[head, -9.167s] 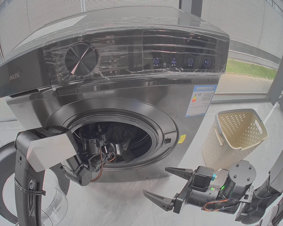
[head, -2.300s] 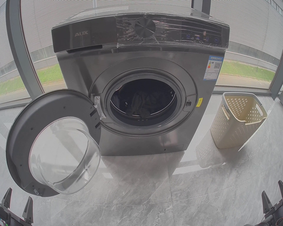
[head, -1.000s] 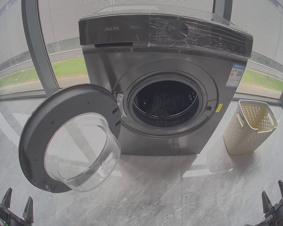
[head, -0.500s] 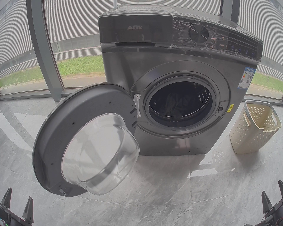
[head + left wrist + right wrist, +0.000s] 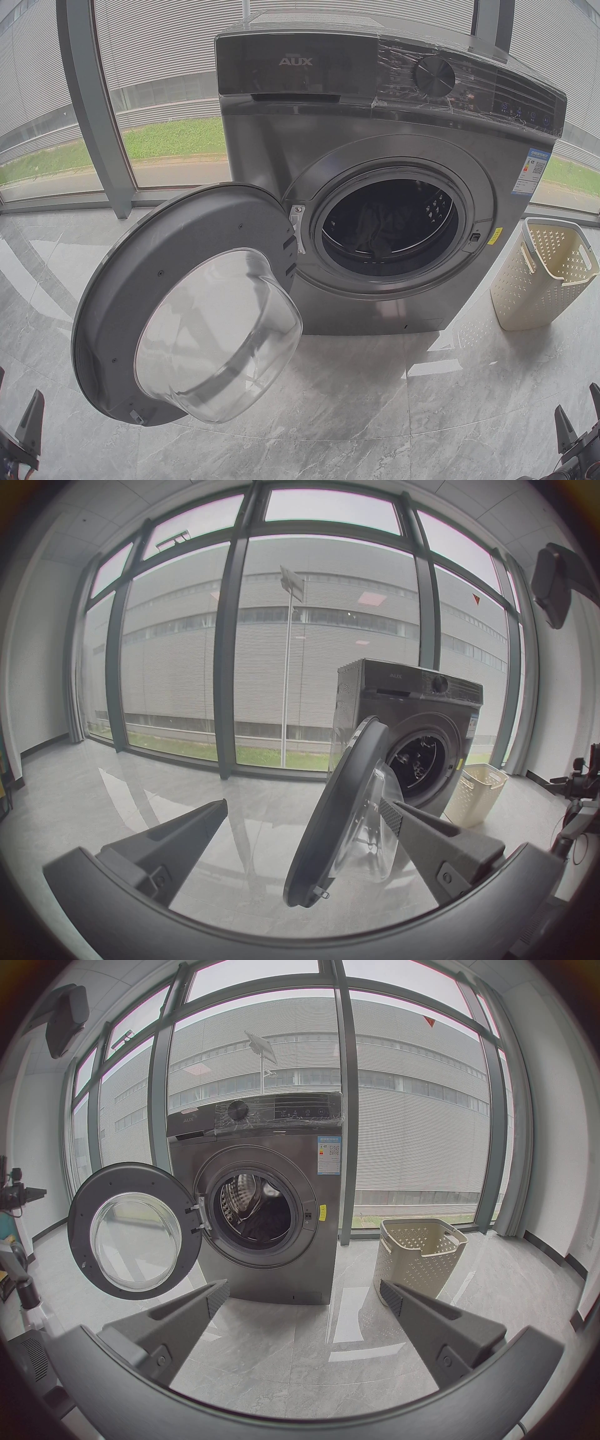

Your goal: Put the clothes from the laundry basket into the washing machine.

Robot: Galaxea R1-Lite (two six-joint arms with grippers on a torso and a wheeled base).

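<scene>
Your left gripper (image 5: 303,804) is open, its 2 fingers spread wide with nothing between them. It hangs high over the grey marbled floor (image 5: 375,400), well back from the washing machine (image 5: 387,144), and looks at the door (image 5: 156,269) almost edge-on. Your right gripper (image 5: 304,1283) is open as well and holds nothing. It sits low on the other side, also well back, and faces the front of the machine squarely.

The round door is swung wide out to the left on its hinge, with its clear glass bowl bulging toward you. Through the open port you can see dark clothes (image 5: 375,228) lying in a heap inside the drum. The cream laundry basket (image 5: 531,294), its walls perforated, stands upright on the floor just beside the machine's right side, well apart from both grippers. Tall windows (image 5: 162,125) run behind the machine
</scene>
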